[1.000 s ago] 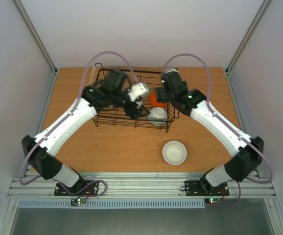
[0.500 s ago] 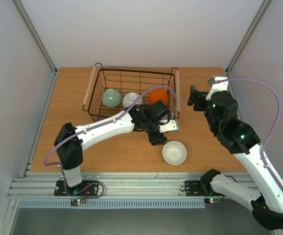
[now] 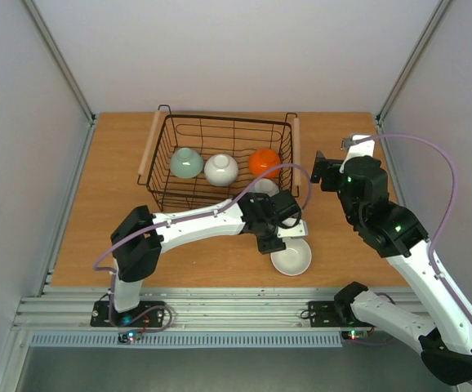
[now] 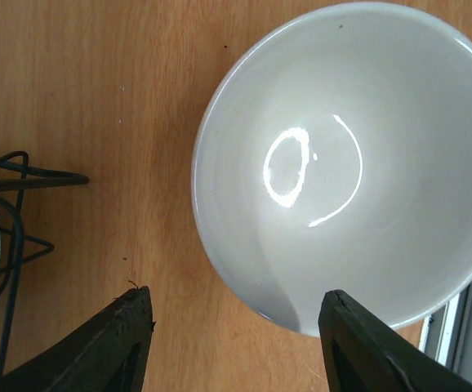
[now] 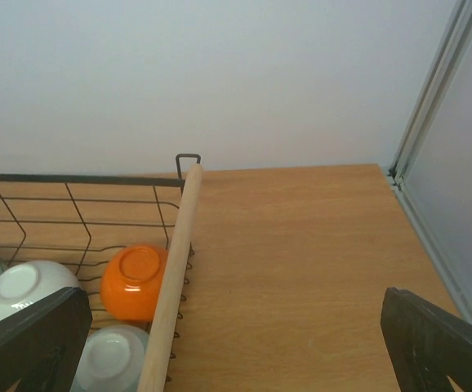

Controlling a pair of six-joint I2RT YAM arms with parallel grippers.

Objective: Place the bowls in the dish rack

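The round white ceramic bowl (image 4: 342,163) near the table's front edge is shining like glass. It is looking smooth, with bright rings of light sitting on its glaze. The light brown wooden table (image 4: 81,122) is showing fine grain lines and is looking smooth and dull. The rectangular black wire basket (image 3: 228,120) is looking like thin painted metal. Its pale bar handles (image 5: 171,278) are looking like bare smooth wood. The small round orange bowl (image 5: 134,282) inside is gleaming softly. The black fingers (image 4: 126,347) of the left gripper (image 4: 236,292) are looking dull, like matt plastic.
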